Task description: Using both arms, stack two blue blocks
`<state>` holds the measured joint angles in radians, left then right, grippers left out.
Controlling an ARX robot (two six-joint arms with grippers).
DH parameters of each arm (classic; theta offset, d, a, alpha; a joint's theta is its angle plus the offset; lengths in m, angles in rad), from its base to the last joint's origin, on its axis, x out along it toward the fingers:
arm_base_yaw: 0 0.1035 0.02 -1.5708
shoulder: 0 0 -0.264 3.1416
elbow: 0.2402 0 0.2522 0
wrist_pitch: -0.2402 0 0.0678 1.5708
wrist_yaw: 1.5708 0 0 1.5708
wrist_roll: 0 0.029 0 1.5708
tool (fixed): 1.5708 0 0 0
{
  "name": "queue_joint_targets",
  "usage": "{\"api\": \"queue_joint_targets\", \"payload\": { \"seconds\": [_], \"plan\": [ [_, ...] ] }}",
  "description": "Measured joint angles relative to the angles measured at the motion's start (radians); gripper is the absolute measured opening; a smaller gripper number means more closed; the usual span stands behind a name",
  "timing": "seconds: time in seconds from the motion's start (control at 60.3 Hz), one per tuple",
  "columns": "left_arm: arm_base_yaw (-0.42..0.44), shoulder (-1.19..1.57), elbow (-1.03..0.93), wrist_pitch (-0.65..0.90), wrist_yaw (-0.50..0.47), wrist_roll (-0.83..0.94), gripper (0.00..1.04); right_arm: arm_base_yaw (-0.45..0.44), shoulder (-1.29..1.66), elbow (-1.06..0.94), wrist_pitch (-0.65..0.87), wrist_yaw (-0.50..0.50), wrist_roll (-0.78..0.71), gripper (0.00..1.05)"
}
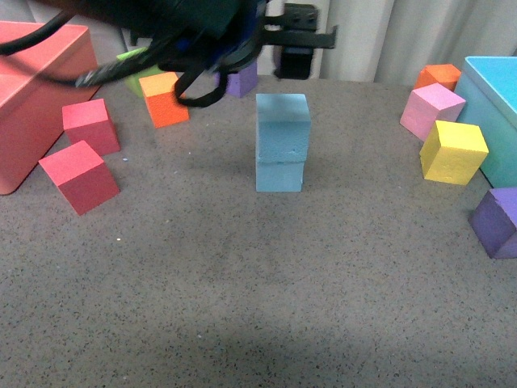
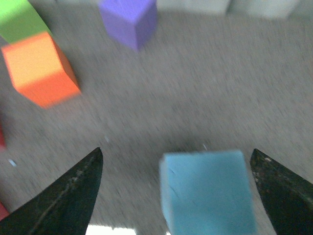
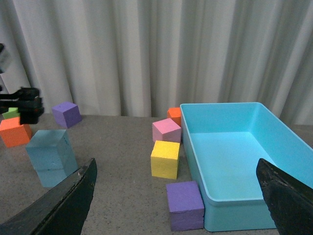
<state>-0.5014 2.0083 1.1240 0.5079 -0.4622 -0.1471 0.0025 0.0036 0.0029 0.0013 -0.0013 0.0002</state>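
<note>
At the middle of the grey table, the two blue blocks stand stacked and free of both arms.

One sky-blue cube, the upper blue block [image 1: 283,127], sits squarely on the lower blue block [image 1: 279,175], faces nearly flush, so the tower needs no support. The left gripper [image 2: 173,188] hangs above the stack with its jaws spread wide and nothing between them, clear enough not to knock it. The right gripper [image 3: 178,196] is likewise wide open and empty, off to the right near the turquoise bin [image 3: 230,110]. An orange cube [image 1: 164,99] and a purple cube [image 1: 242,78] lie beyond, well apart from the stack. The task looks complete.
</note>
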Motion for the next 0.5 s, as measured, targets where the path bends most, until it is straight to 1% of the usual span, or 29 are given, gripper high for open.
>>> {"api": "queue_joint_targets", "payload": {
  "seconds": [0.017, 0.033, 0.05, 0.066, 0.099, 0.116, 0.149, 0.182, 0.199, 0.232, 0.282, 0.365, 0.497],
  "plan": [
    [0.006, -0.011, -0.033, 0.053, 0.003, 0.013, 0.69, 0.0, 0.0, 0.0, 0.0, 0.0, 0.0, 0.95],
    [0.019, -0.032, -0.094, 0.156, 0.012, 0.029, 0.66, 0.0, 0.0, 0.0, 0.0, 0.003, 0.0, 0.95],
    [0.025, -0.043, -0.123, 0.206, 0.017, 0.044, 0.64, 0.0, 0.0, 0.0, 0.0, 0.003, 0.0, 0.95],
    [0.038, -0.067, -0.177, 0.303, 0.026, 0.06, 0.6, 0.0, 0.0, 0.0, 0.0, 0.003, 0.0, 0.95],
    [0.057, -0.109, -0.248, 0.411, 0.04, 0.075, 0.55, 0.0, 0.0, 0.0, 0.0, 0.003, 0.0, 0.95],
    [0.063, -0.124, -0.27, 0.438, 0.045, 0.083, 0.53, 0.0, 0.0, 0.0, 0.0, 0.003, 0.0, 0.95],
    [0.086, -0.186, -0.346, 0.525, 0.06, 0.097, 0.46, 0.0, 0.0, 0.0, 0.0, 0.002, 0.0, 0.95],
    [0.116, -0.246, -0.427, 0.603, 0.083, 0.113, 0.36, 0.0, 0.0, 0.0, 0.0, 0.002, 0.0, 0.95],
    [0.122, -0.255, -0.443, 0.616, 0.089, 0.114, 0.35, 0.0, 0.0, 0.0, 0.0, 0.002, 0.0, 0.95],
    [0.145, -0.289, -0.505, 0.65, 0.105, 0.12, 0.28, 0.0, 0.0, 0.0, 0.0, 0.001, 0.0, 0.95],
    [0.167, -0.317, -0.567, 0.66, 0.124, 0.122, 0.21, 0.0, 0.0, 0.0, 0.0, -0.001, 0.0, 0.95],
    [0.206, -0.37, -0.682, 0.664, 0.167, 0.128, 0.05, 0.0, 0.0, 0.0, 0.0, 0.0, 0.0, 0.95],
    [0.251, -0.491, -0.793, 0.664, 0.227, 0.133, 0.04, 0.0, 0.0, 0.0, 0.0, 0.0, 0.0, 0.95]
  ]
}}
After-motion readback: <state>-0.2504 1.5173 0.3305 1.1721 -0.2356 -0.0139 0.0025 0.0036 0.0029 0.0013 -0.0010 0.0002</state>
